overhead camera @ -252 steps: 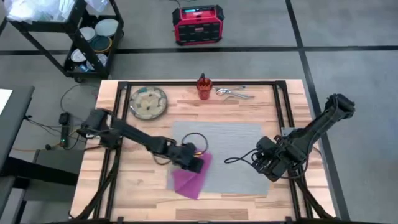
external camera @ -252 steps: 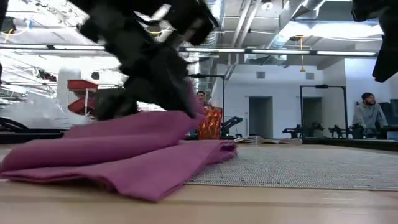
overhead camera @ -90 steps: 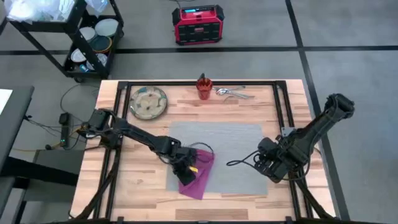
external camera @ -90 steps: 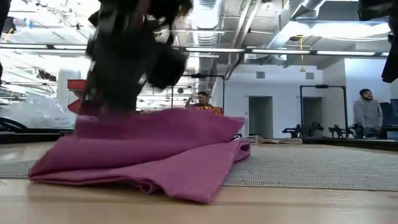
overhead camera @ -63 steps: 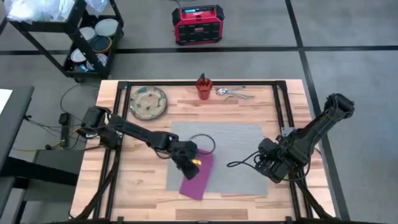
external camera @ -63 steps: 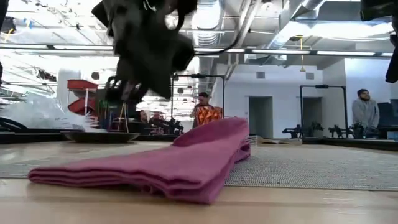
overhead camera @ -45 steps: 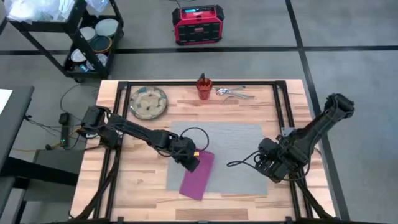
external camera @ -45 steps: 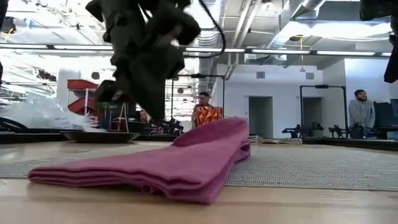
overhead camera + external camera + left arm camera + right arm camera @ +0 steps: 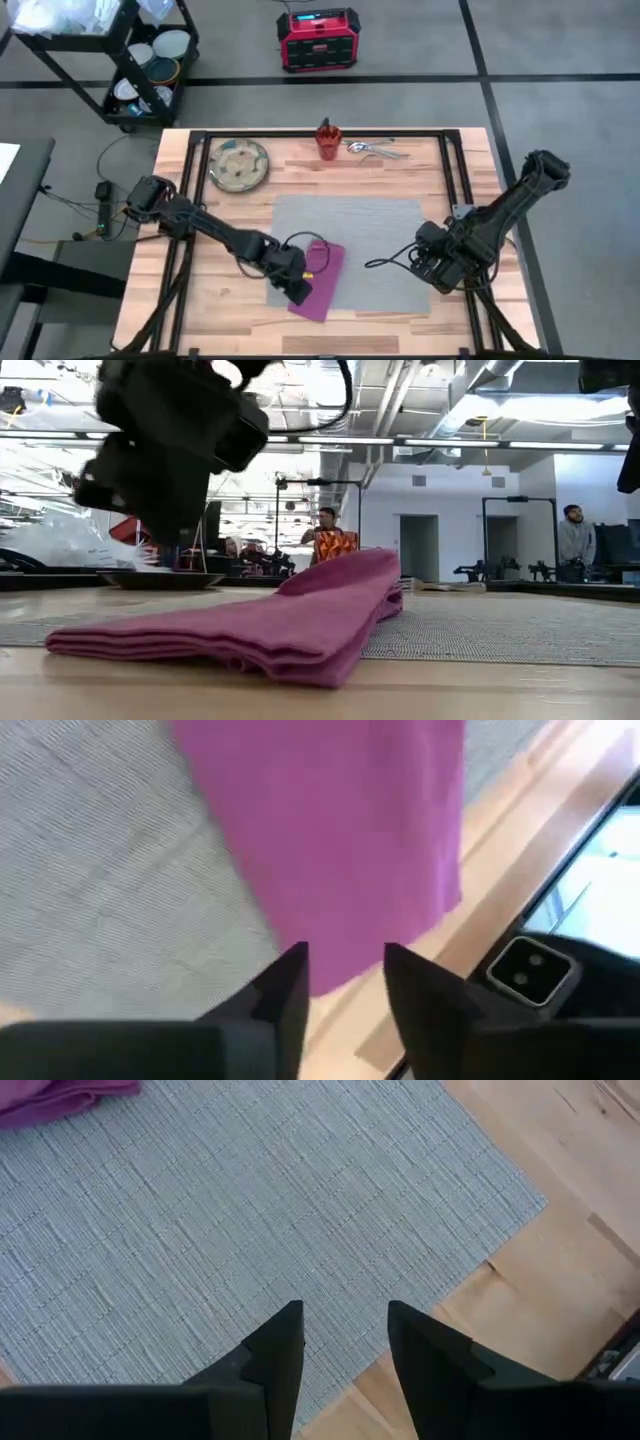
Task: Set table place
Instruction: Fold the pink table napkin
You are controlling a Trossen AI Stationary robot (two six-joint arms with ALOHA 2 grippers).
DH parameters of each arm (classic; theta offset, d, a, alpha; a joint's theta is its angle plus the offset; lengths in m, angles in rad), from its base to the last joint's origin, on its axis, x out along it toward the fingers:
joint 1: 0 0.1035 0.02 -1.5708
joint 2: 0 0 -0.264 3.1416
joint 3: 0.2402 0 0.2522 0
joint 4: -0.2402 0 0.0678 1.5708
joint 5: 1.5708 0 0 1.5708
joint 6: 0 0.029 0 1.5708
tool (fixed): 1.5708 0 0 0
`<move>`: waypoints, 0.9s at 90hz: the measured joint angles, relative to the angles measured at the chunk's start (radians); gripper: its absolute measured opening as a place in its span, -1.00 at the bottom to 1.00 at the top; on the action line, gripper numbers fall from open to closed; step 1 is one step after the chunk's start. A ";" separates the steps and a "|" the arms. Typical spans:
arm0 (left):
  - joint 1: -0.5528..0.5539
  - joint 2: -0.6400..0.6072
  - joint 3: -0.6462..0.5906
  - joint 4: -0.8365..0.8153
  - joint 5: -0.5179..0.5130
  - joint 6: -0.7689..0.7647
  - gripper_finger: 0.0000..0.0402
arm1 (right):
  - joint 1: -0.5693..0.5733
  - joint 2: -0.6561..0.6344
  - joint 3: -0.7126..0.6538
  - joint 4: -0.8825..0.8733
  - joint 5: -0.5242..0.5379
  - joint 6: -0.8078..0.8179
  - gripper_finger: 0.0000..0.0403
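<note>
Status: mat lies centred on the bench; folded napkin rests on its near-left corner. Left gripper hovers over it, jaws apart, empty. Right gripper waits near-right, jaws apart. Remaining at far edge: plate, cup, cutlery.

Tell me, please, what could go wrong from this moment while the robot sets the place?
1. The folded napkin lies across the mat's near edge, and the open left gripper hangs just above it; a low sweep could drag or unfold it.
2. The plate, cup and cutlery sit along the table's far edge; the cup stands close to the cutlery, so reaching for one may knock the other.
3. The right gripper waits open over the mat's right part, where arms could cross.
</note>
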 joint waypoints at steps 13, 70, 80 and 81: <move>-0.055 0.020 0.000 0.007 -0.115 -0.127 -0.10 | 0.000 0.000 0.000 0.000 0.000 -0.004 -0.34; -0.155 0.206 0.004 0.191 -0.140 -0.399 -0.32 | 0.019 0.000 0.000 -0.001 -0.011 -0.001 -0.34; -0.155 0.189 0.001 0.213 -0.145 -0.406 -0.46 | 0.019 0.000 0.000 -0.001 -0.012 -0.001 -0.34; -0.155 0.188 0.001 0.221 -0.148 -0.406 -0.47 | 0.019 0.000 0.000 -0.001 -0.012 0.000 -0.34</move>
